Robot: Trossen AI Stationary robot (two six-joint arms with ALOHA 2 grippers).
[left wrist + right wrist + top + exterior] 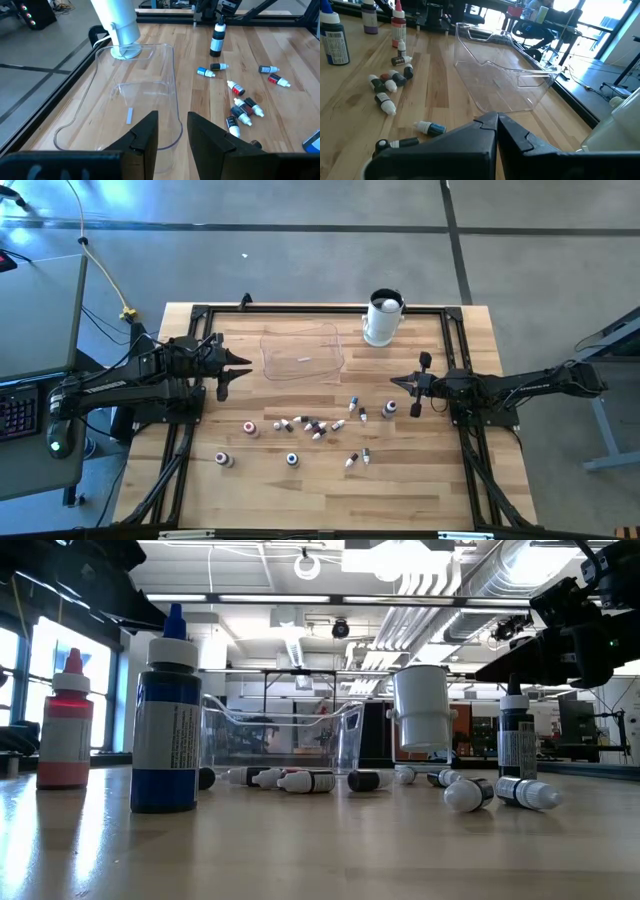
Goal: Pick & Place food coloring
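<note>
Grey floor surrounds the wooden table [420, 490] you are looking down on, and from above you see the clear bin [302, 352] at the far middle with the white container [383, 318] just to its right. You have the left gripper [236, 369] hanging just left of the bin and the right gripper [415, 387] to the bin's right, near the middle of the table. Your food coloring [316, 427] lies scattered over the middle and near part of the table, outside the bin, with a few pots standing apart to the left. At table height you get a tall blue bottle [166, 715] and a red bottle [65, 723] standing close on the left, small bottles lying in a row before the bin [280, 740], and the white container [421, 708] upright behind them. From the left wrist you see the left gripper [172, 132] with its fingers parted and nothing between them, poised over the near end of the bin [125, 90], the small bottles [240, 107] lying on the wood beside it. From the right wrist you see the right gripper [497, 123] clenched with nothing in it, the bin [505, 75] ahead of it and more little bottles [387, 87] on the wood off to one side.
</note>
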